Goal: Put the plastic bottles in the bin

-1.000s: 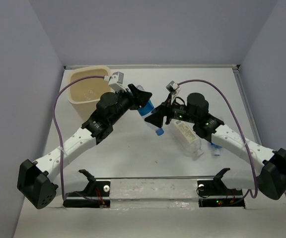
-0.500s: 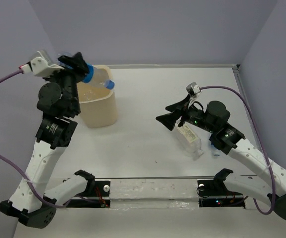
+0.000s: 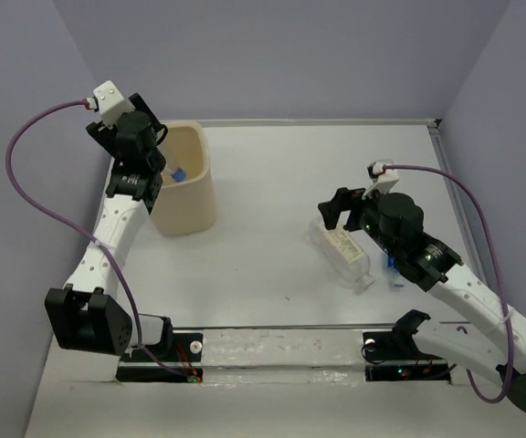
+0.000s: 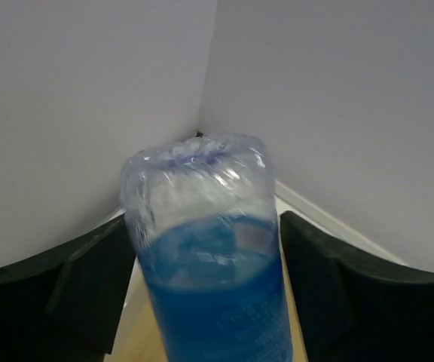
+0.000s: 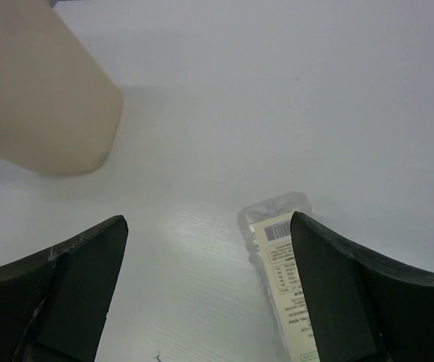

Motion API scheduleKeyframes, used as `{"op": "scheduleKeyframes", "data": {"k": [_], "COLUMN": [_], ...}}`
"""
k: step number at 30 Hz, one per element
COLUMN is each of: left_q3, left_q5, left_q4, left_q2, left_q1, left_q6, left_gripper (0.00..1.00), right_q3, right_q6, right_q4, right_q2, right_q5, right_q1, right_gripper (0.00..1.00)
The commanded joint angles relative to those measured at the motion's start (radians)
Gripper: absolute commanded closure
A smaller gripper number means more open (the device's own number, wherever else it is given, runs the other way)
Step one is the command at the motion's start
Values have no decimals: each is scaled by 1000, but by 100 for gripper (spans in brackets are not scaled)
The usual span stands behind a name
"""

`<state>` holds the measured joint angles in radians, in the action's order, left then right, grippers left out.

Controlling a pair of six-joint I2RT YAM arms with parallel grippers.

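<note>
The cream-beige bin stands at the far left. My left gripper hangs over its rim, open. A blue-labelled plastic bottle drops cap-first into the bin. In the left wrist view that bottle sits between my spread fingers with a gap on each side. My right gripper is open well above the far end of a squarish white-labelled bottle that lies on the table. In the right wrist view this bottle lies by the right finger, and nothing is gripped.
A blue-capped bottle lies half hidden behind my right forearm. The bin shows at the upper left of the right wrist view. The walls close in behind and beside the bin. A metal rail runs along the near edge.
My left arm swung from mid-table up over the bin carrying the blue-labelled bottle, then opened and let it go. My right gripper opened wider and drew back to the right.
</note>
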<state>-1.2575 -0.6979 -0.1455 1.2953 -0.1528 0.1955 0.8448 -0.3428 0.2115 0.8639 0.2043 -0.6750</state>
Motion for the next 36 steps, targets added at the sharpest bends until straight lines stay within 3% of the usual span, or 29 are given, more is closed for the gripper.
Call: {"op": "scheduleKeyframes", "data": {"k": [1, 5, 7, 15, 21, 23, 30, 36], "left_q3": [30, 0, -8, 88, 196, 216, 227, 233], "left_q5": [24, 154, 196, 308, 400, 443, 440, 440], "left_q4": [-34, 13, 18, 34, 70, 73, 77, 84], "left_q2": [-27, -63, -99, -335, -438, -485, -548, -505], "left_q1": [16, 18, 15, -79, -99, -113, -162, -163], "left_q6": [25, 67, 71, 122, 151, 157, 144, 145], "left_gripper": [1, 1, 1, 1, 1, 1, 1, 1], "right_q3": [-4, -1, -6, -114, -147, -151, -107, -50], "right_q6": [11, -11, -39, -168, -174, -177, -157, -113], "right_q4": [77, 176, 204, 206, 207, 207, 212, 213], "right_q2": [-19, 17, 35, 162, 139, 152, 288, 440], "right_q5": [259, 491, 511, 394, 373, 299, 160, 87], "right_q1": [-5, 70, 109, 301, 426, 498, 633, 706], "right_gripper": [5, 3, 2, 0, 0, 0, 0, 0]}}
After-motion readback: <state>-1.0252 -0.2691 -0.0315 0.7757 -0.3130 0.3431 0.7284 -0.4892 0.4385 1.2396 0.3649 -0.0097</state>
